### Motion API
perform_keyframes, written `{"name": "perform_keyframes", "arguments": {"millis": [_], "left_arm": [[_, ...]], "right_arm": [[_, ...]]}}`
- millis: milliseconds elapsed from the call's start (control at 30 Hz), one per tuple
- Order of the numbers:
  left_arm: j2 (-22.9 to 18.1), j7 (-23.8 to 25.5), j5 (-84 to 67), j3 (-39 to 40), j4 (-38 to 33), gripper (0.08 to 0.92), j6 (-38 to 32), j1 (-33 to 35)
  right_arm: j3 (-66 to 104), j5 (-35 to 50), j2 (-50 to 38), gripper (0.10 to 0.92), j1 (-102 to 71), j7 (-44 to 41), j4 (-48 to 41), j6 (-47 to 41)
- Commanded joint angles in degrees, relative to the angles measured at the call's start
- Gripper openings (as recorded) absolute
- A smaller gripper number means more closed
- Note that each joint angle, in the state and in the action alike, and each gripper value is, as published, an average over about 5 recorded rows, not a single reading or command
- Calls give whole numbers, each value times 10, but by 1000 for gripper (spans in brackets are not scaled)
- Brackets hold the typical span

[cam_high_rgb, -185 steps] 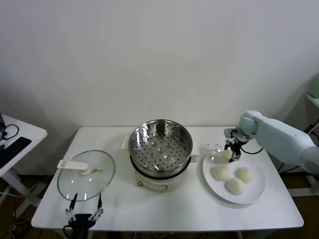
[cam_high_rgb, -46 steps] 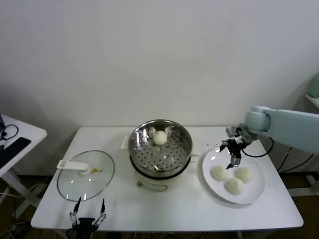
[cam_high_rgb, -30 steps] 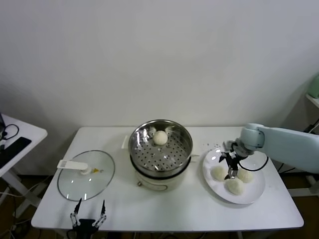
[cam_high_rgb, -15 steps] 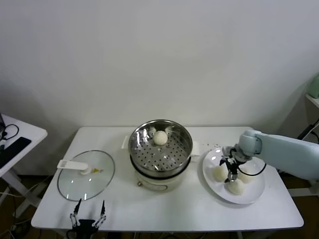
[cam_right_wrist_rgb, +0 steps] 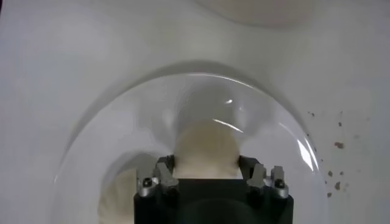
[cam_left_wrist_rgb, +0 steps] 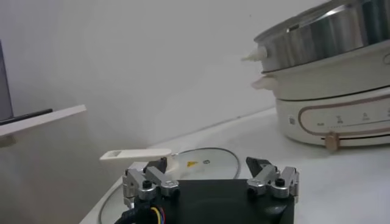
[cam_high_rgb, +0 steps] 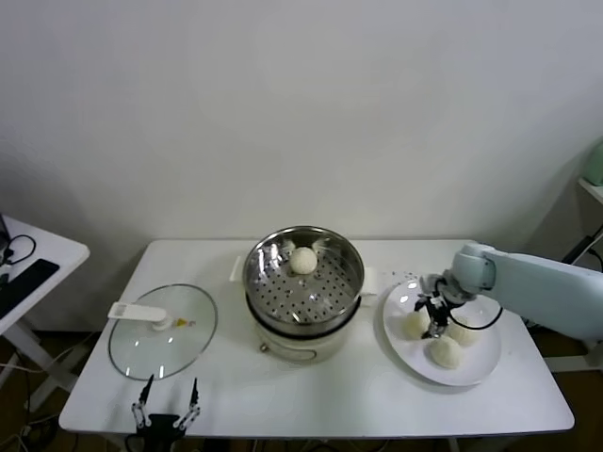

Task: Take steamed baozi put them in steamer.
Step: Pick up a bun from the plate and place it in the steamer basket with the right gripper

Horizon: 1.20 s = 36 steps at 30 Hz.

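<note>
Steamer [cam_high_rgb: 303,280]: set mid-table [cam_high_rgb: 226,395], atop the pot base [cam_high_rgb: 300,337].
Baozi [cam_high_rgb: 302,260]: one placed in the steamer, toward its back.
Plate [cam_high_rgb: 480,367]: laid right of the steamer, three baozi carried on it.
Glass lid [cam_high_rgb: 162,331]: laid left of the steamer.
Left gripper [cam_high_rgb: 166,412]: parked at the table's front edge, before the lid.

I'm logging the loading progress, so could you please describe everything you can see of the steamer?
The steamer is a round, shiny stainless-steel basket with a perforated floor, sitting upright on a cream-white electric pot base near the middle of the white table. Its lid is off. One steamed baozi rests on the floor toward the far wall; the rest of the floor is bare. In the left wrist view its rim overhangs the base. Neither gripper touches it.
</note>
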Motion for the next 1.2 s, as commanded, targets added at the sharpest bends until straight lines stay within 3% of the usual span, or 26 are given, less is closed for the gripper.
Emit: {"name": "perform_keyframes", "arguments": {"millis": [33,333,633,1000,1200], "left_arm": [[1,0,4,0,3,823,-1,-1],[0,1,10,2,6,823,-2,-3],[-1,2,17,7,5,823,-3,-2],[2,2,17,7,-5,823,-5,0],[3,5,18,8,-10,823,-2,1]], "right_arm": [[-108,80,-2,695,169,-19,56,4],[-193,146,7,696,343,-51,142,4],[-158,235,82,696,412,-32,169,-34],[-70,313,208,696,365,50,175,-136],[-49,319,286,696,304,62,120,-170]]}}
